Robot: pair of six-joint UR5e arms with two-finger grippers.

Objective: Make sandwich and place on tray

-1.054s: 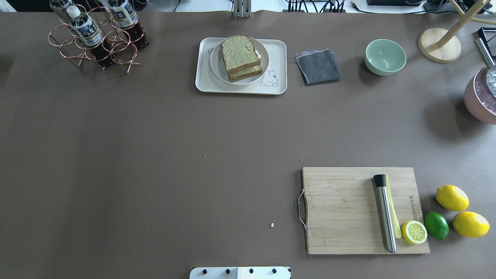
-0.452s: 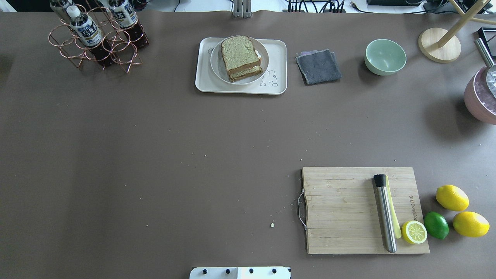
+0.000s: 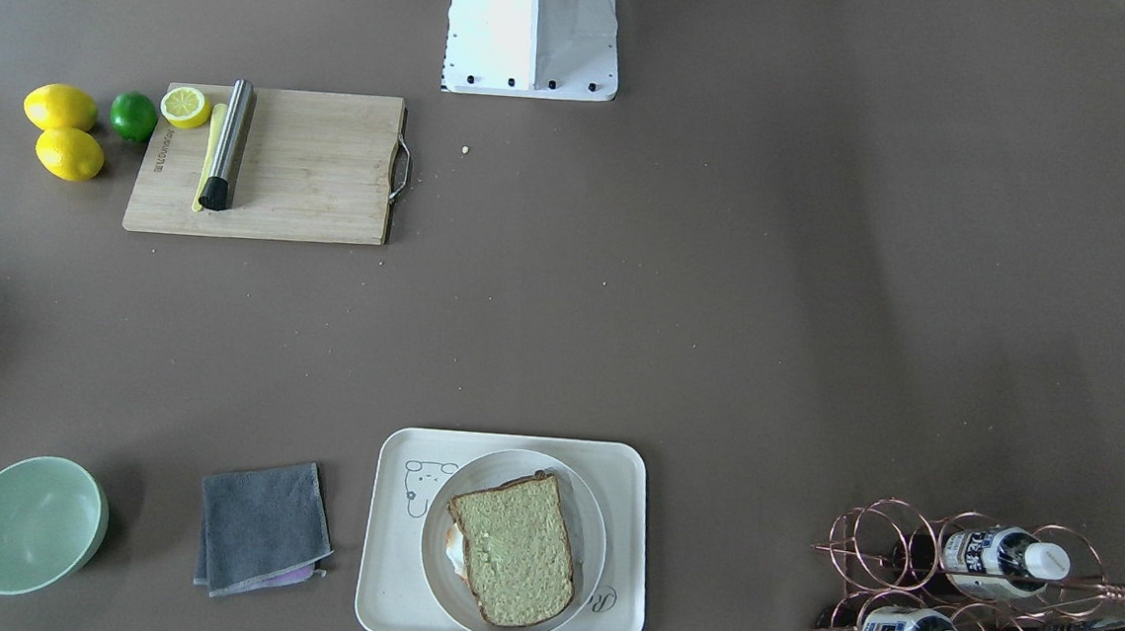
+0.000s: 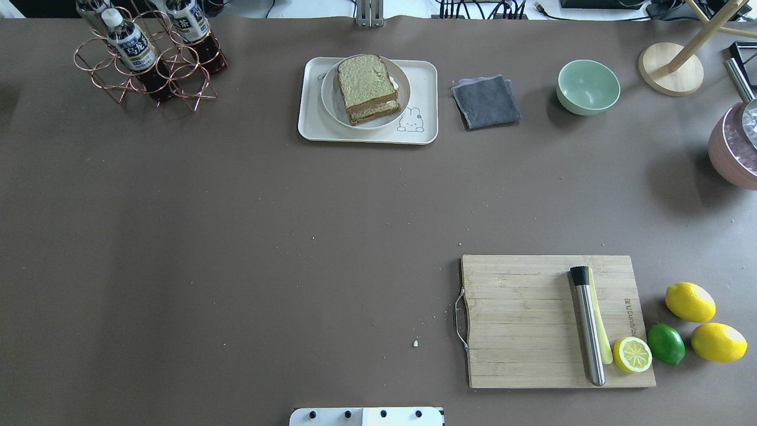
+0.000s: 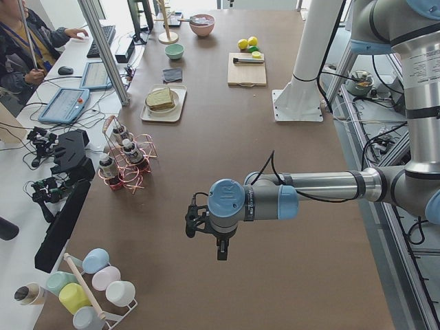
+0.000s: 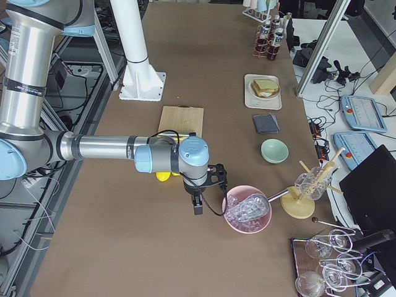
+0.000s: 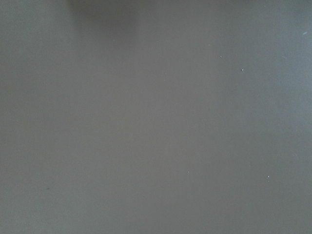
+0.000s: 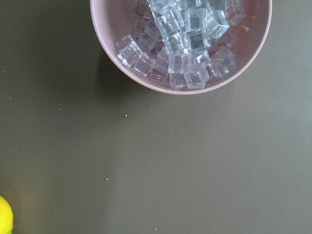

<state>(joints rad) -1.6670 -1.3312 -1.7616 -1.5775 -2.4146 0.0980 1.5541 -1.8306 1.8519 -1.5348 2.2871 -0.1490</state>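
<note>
Nearest the robot, both arms are held out well above the brown worktop, well apart from the food. The left tool (image 5: 219, 253) hangs over bare worktop, and only that surface is shown by its wrist camera. The right tool (image 6: 197, 209) hangs just beside the pink bowl of clear ice cubes (image 4: 730, 160). Whether either tool is clenched or released cannot be told, since each is caught only from the side.

Further out, a steel muddler (image 4: 588, 328) and a cut lemon half (image 4: 631, 354) are seen on the rectangular bamboo cutting board (image 4: 520, 319).

At the far edge, the brown-crusted bread sandwich (image 4: 366, 86) is stacked on a round white plate (image 4: 331, 99), which is set on the cream rectangular tray (image 4: 424, 89). A sliver of egg white shows at one side between the slices.

The task is judged essentially done. The step in hand is taken to be parking the arms. It is done well if the stack is left untouched and the right tool is lifted clear of the ice bowl before any sideways travel.
</note>
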